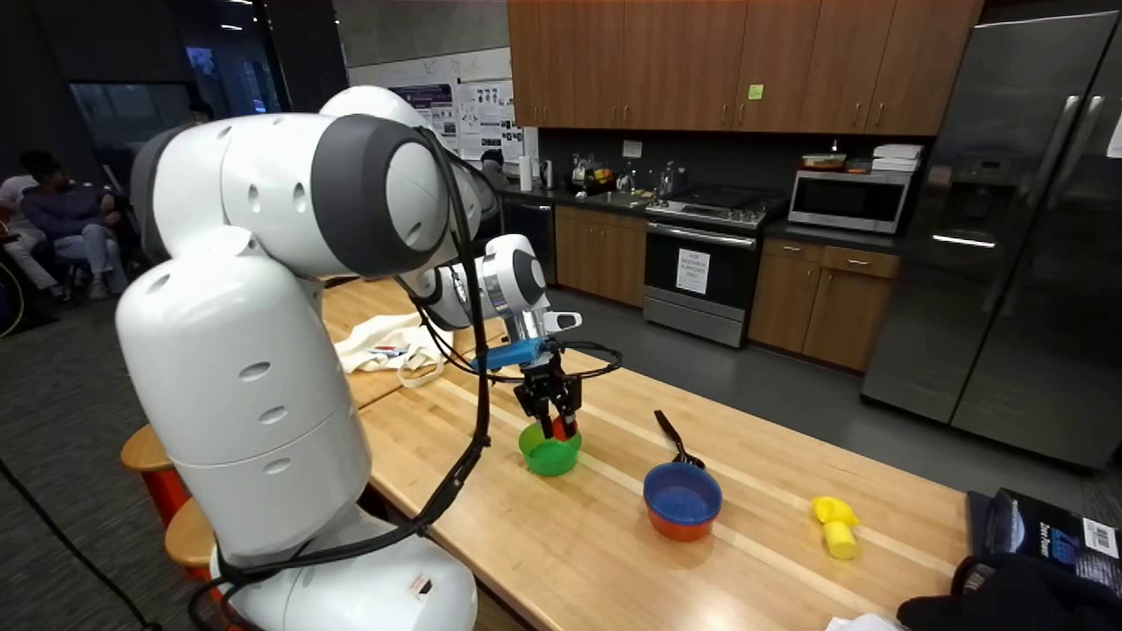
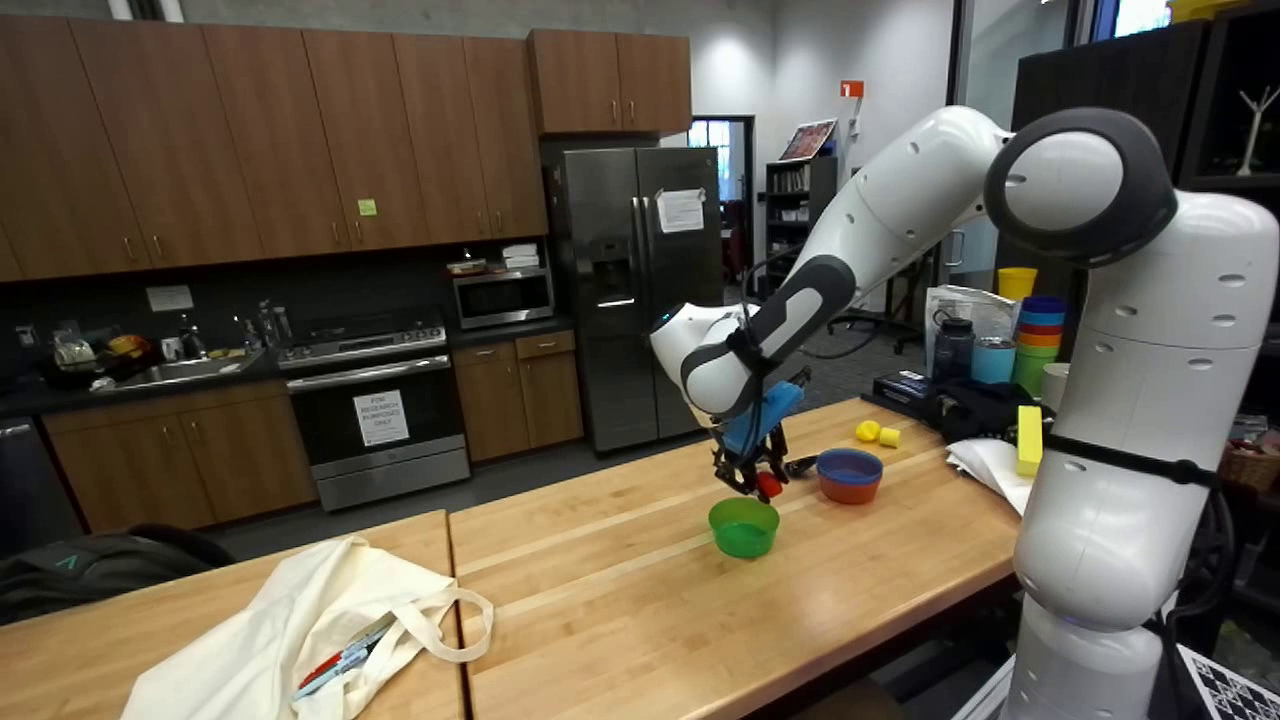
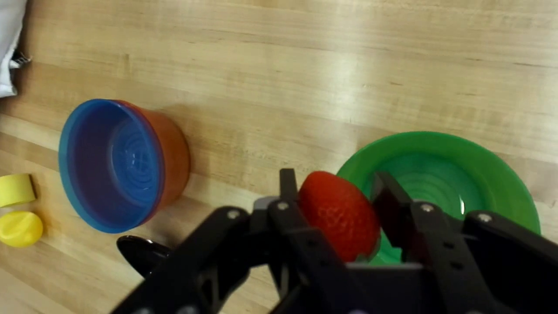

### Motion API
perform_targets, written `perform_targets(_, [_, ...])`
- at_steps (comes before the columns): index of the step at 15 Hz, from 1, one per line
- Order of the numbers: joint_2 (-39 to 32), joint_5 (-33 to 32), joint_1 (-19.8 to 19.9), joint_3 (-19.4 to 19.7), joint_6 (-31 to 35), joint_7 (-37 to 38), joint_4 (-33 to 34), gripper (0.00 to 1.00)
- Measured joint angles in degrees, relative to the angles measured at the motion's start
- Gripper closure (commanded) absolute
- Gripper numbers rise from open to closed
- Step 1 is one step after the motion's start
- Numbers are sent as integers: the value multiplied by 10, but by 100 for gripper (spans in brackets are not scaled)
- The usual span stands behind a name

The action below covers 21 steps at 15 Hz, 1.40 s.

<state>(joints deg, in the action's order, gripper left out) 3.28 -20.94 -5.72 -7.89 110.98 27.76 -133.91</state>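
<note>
Black hand (image 3: 335,179), red piece (image 3: 340,218). Green bowl (image 3: 436,183), blue bowl (image 3: 135,161), orange bowl (image 3: 176,161). Black utensil (image 3: 139,252), yellow bits (image 3: 21,229). Desk (image 3: 261,65) tan, paler stripes.

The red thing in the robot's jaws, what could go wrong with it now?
The red thing seems to hang near the rim of the green bowl, not over its middle, so if dropped it might hit the edge and land on the table. Its rounded sides could slip from the jaws closed on it. If the jaws go lower, they might bump the bowl.

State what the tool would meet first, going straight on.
Likely the green bowl, near its rim; depth is unclear, so the tool, gripping a red piece, might instead meet the tabletop alongside.
</note>
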Motion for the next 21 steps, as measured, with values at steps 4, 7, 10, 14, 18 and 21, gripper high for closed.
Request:
perform_targets(4, [0,1,-8,-6,0,-1,-8,56])
perform_targets(7, [0,7,-12,-10,0,-2,-14,57])
perform_targets(10, [0,13,-17,-14,0,-4,-20,55])
perform_targets(14, [0,21,-20,-15,0,-6,-25,55])
perform_targets(18, [0,25,-19,-15,0,-13,-25,56])
perform_targets(21, [0,27,-19,-15,0,-14,-25,54])
